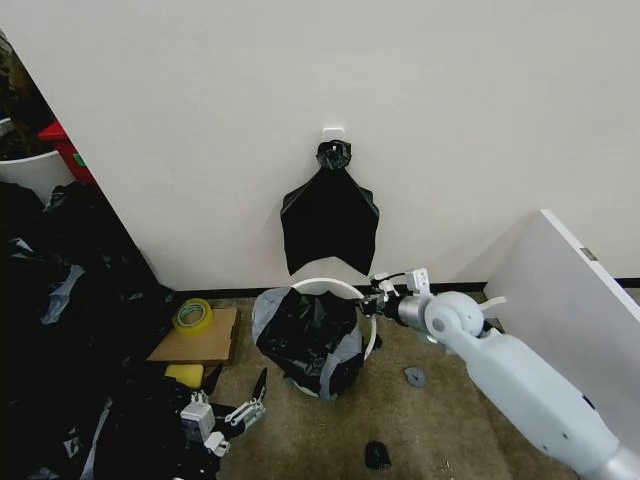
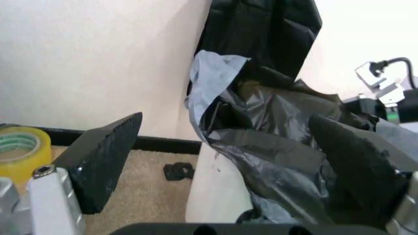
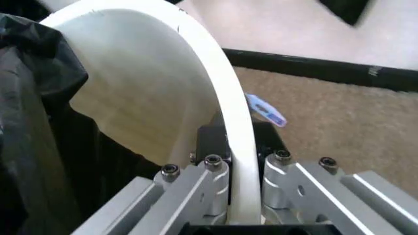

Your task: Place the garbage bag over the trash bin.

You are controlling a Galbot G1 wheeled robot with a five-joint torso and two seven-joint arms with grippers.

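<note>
The left gripper sits low at the robot's left, above the heap of black plastic, its two dark fingers spread wide with nothing between them; the left wrist view looks past them toward the bin. Just beyond it a flattened cardboard piece lies on the carpet against the wall base, carrying a roll of yellow tape with a green inner ring; a yellow object lies at the cardboard's near edge. Any printing on the tape cannot be read. At centre, the trash bin stands near the wall, tilted with its mouth toward the robot's right. The garbage bag is draped over the bin's left and front portions, crinkled, with grey-looking folds at the edges; the far and right stretch of white rim is bare. On the wall above the bin a flat fan-shaped black bundle hangs from a white hook. The right gripper reaches in from the robot's right and is clamped on the bin's bare rim, one finger inside and one outside, as the right wrist view shows closely. A small blue label lies beyond the rim there; its text is illegible. Small dark scraps lie on the carpet near the bin. A white panel leans at the far right.
</note>
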